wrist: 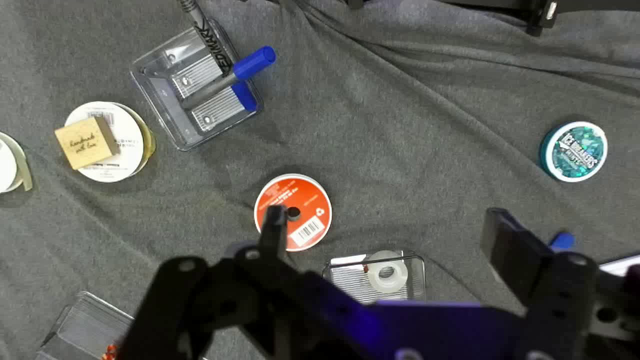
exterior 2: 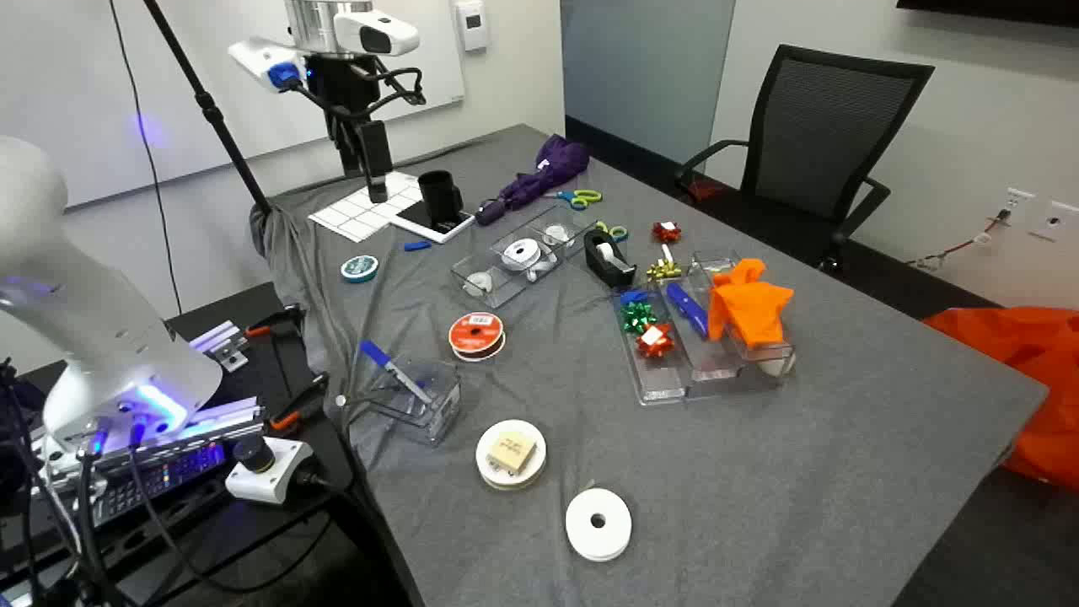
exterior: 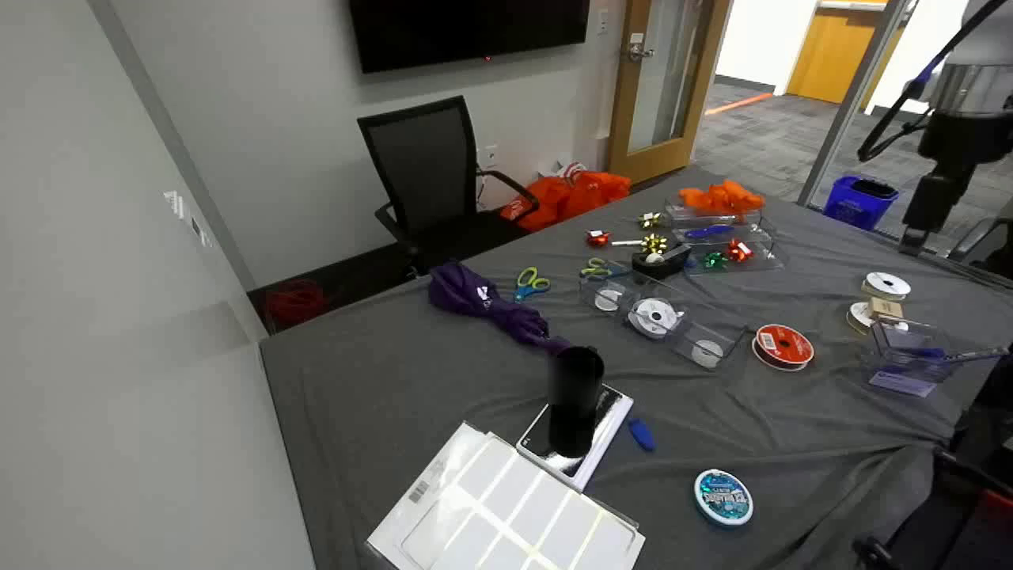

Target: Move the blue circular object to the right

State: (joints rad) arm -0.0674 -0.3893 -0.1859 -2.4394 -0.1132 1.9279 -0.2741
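The blue circular object (exterior: 723, 497) is a small round teal mint tin with a white rim. It lies flat on the grey cloth in both exterior views, near the blue cap-like piece (exterior 2: 360, 269). In the wrist view the blue circular object (wrist: 575, 151) is at the upper right, outside the jaws. My gripper (wrist: 387, 215) is open, with its two fingers wide apart and nothing between them. In the exterior views the gripper (exterior: 914, 237) hangs well above the table, and the gripper also shows in front of the whiteboard (exterior 2: 377, 198).
A red ribbon spool (wrist: 300, 200) lies below the left finger. Clear trays (exterior 2: 506, 278), a marker box (wrist: 195, 90) and white spools (exterior 2: 598, 523) lie on the table. A black cup (exterior: 575, 404) stands on a white box beside a large flat white box (exterior: 514, 507).
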